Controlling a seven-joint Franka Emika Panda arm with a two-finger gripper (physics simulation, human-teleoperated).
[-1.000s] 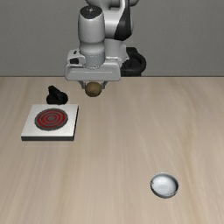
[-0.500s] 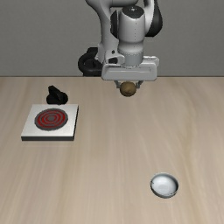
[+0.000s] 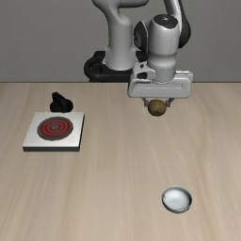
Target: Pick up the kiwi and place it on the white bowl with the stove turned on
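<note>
A brown kiwi (image 3: 156, 107) hangs above the wooden table, held from two sides between the fingers of my gripper (image 3: 157, 104), which is shut on it. It sits right of the table's middle in the exterior view. The white bowl (image 3: 176, 199) rests low on the table toward the exterior view's right, well below the kiwi and a little to its right. The stove (image 3: 55, 131), a white plate with a glowing red coil burner, lies at the left with its black knob (image 3: 61, 100) just behind it.
The arm's black base (image 3: 98, 66) stands at the table's far edge. Bare wooden tabletop (image 3: 113, 188) spreads between the stove and the bowl.
My gripper has carried the kiwi steadily toward the exterior view's right and slightly lower, from above the stove's side to right of centre. Stove and bowl have not moved.
</note>
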